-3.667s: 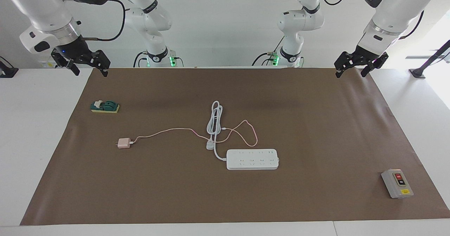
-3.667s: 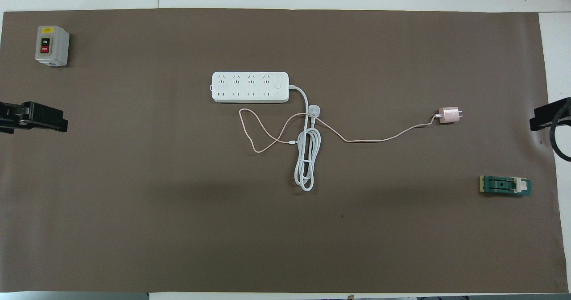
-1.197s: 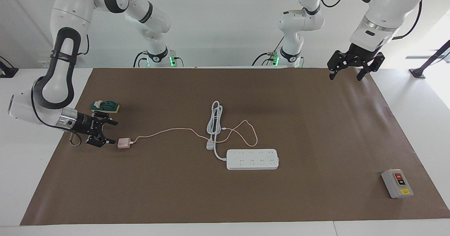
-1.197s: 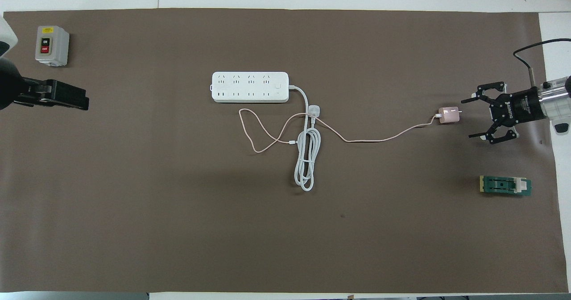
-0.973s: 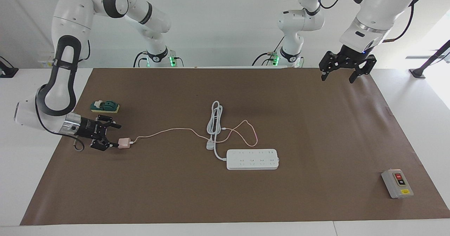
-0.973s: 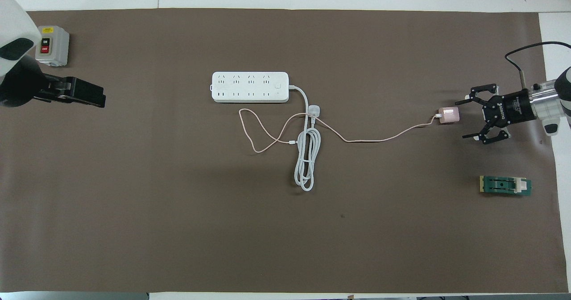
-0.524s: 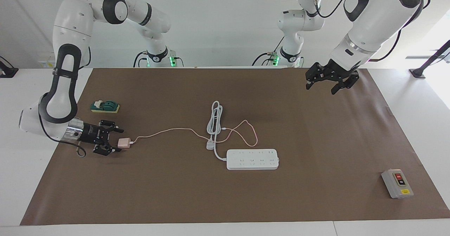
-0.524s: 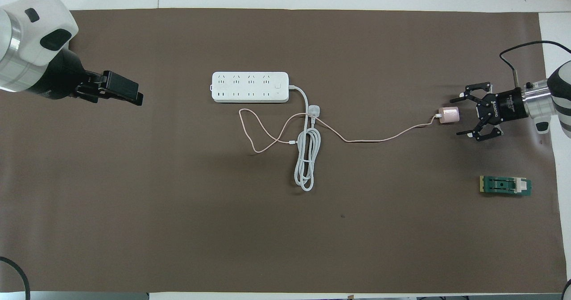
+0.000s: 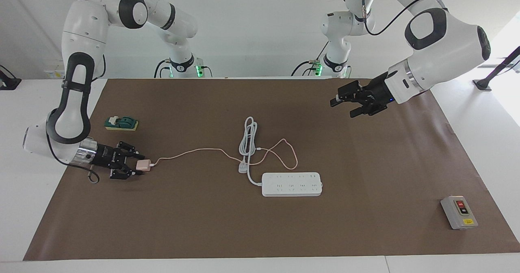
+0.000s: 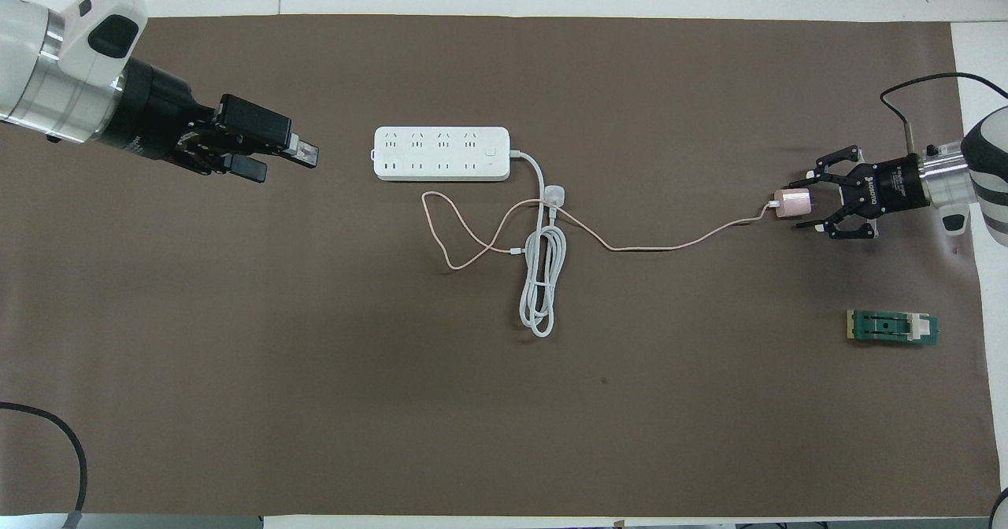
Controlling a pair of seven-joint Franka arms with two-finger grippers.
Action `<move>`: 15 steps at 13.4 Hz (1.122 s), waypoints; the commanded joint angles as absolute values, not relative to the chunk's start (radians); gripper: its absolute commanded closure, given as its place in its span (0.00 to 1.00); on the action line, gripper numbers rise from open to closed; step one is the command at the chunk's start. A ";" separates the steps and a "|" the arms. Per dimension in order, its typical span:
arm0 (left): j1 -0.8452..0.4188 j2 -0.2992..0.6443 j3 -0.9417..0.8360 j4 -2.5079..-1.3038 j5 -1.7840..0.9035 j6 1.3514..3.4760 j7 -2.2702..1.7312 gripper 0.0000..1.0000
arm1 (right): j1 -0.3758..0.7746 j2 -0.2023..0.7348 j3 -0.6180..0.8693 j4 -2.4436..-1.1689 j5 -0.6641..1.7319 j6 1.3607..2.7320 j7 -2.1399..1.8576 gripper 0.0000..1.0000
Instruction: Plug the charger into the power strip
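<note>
The pink charger (image 9: 142, 165) (image 10: 792, 201) lies on the brown mat (image 9: 365, 163) toward the right arm's end of the surface, and the right gripper (image 9: 136, 165) (image 10: 802, 202) lies low and level around it, its jaws still open on the cube's two sides and not yet pinching it. The prong end is tucked in toward the gripper's palm and hidden. The cable end points toward the middle of the surface, so the cube's axis runs along the length of the surface.

Its thin pink cable (image 9: 191, 152) (image 10: 677, 242) trails from there to a loose loop beside the white power strip (image 9: 291, 184) (image 10: 441, 153), which lies lengthwise along the surface, sockets up, with its thick white cord (image 9: 248, 137) (image 10: 539, 285) coiled nearer to the robots.

The left gripper (image 9: 344, 104) (image 10: 287, 157) hangs over bare mat toward the left arm's end, level with the strip's end, its jaws spread and holding nothing.
</note>
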State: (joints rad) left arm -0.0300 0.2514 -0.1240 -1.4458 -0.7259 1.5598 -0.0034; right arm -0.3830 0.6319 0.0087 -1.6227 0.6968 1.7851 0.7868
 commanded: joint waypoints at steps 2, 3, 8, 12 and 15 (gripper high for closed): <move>-0.046 0.322 -0.121 -1.443 -0.952 1.607 0.002 0.00 | -0.383 0.635 0.014 -1.635 0.715 1.799 0.749 1.00; -0.057 0.327 -0.121 -1.471 -1.029 1.629 0.003 0.00 | -0.382 0.624 0.017 -1.628 0.715 1.792 0.750 1.00; -0.072 0.350 -0.118 -1.649 -1.318 1.700 0.260 0.00 | -0.327 0.532 0.026 -1.595 0.710 1.738 0.807 1.00; -0.087 0.371 -0.118 -1.753 -1.443 1.729 0.502 0.00 | -0.194 0.445 0.028 -1.594 0.722 1.749 0.934 1.00; -0.101 0.364 -0.117 -1.851 -1.537 1.791 0.625 0.00 | -0.077 0.428 0.028 -1.540 0.750 1.773 1.073 1.00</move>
